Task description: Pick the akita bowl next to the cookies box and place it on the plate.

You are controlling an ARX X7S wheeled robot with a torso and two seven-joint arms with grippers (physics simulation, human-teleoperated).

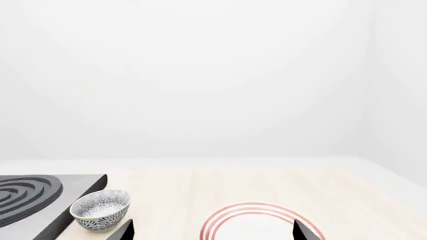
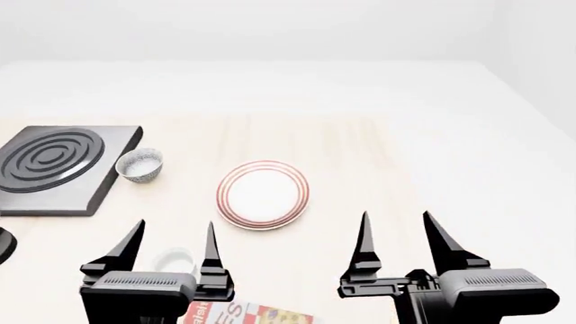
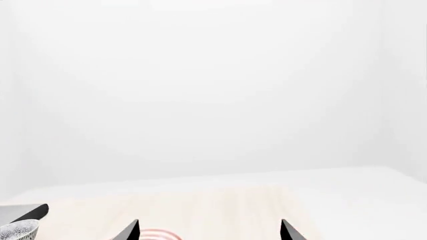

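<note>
The plate, white with red rings, lies mid-table; it also shows between my left fingers and at the edge of the right wrist view. A strip of the cookies box peeks out at the near edge behind my left gripper. The akita bowl next to the cookies box is out of view. A speckled bowl stands far from the box, beside the stove. My left gripper and right gripper hover open and hold nothing near the table's front.
A black stove plate with coil rings sits at the left. A plain white cup stands between the left gripper's fingers, near the cookies box. A dark rounded shape is cut off at the left edge.
</note>
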